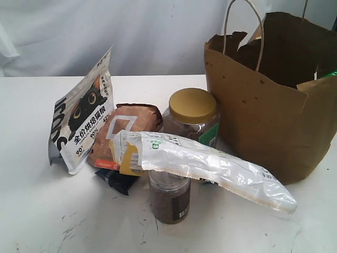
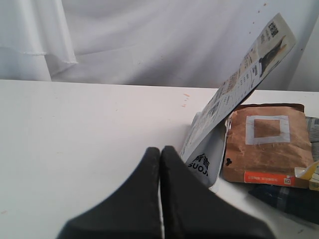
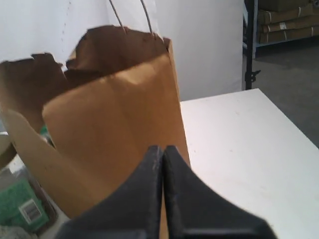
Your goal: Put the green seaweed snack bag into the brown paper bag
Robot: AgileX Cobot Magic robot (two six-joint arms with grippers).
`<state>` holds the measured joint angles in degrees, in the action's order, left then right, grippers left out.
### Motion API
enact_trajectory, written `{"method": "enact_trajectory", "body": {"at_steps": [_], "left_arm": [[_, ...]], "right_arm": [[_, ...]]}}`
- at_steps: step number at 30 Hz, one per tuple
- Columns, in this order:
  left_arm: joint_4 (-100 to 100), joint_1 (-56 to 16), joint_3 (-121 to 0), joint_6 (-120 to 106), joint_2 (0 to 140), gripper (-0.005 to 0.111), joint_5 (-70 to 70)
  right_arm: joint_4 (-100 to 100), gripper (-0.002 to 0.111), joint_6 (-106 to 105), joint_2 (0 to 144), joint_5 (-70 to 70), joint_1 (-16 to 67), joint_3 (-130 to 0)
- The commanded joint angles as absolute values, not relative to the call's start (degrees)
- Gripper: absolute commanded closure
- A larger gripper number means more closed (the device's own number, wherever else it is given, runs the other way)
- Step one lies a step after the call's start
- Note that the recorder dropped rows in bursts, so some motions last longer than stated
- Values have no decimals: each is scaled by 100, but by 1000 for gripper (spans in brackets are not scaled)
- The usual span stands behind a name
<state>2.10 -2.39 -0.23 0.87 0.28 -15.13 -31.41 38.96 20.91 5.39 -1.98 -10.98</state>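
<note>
This looks like a robot test bay set up in a storeroom or warehouse rather than a home or shop. A plain white worktop point(image 1: 31, 211), scuffed with dark marks, stands before a white cloth backdrop point(image 2: 149, 40) hung in loose folds to screen the scene. Groceries such as the brown paper bag point(image 1: 263, 116) are staged on it. Past the worktop's far edge, the right wrist view shows a dark bare floor point(image 3: 294, 84), a white partition panel point(image 3: 209, 45) and a black metal rack point(image 3: 247, 45) holding stacked cardboard boxes point(image 3: 284, 20).
</note>
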Motion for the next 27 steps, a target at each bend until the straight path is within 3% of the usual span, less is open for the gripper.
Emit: {"method": "enact_trajectory", "body": {"at_steps": [1, 8, 15, 27], "left_arm": [[239, -224, 0, 103, 0, 107, -1525], [239, -224, 0, 103, 0, 107, -1525], [239, -224, 0, 103, 0, 107, -1525], [239, -224, 0, 103, 0, 107, -1525]], "right_arm": [[-3217, 108, 3874, 1517, 331, -298, -347], [-2975, 108, 3646, 1336, 201, -298, -10], [121, 108, 99, 1162, 505, -298, 0], [45, 108, -162, 1122, 911, -298, 0]]}}
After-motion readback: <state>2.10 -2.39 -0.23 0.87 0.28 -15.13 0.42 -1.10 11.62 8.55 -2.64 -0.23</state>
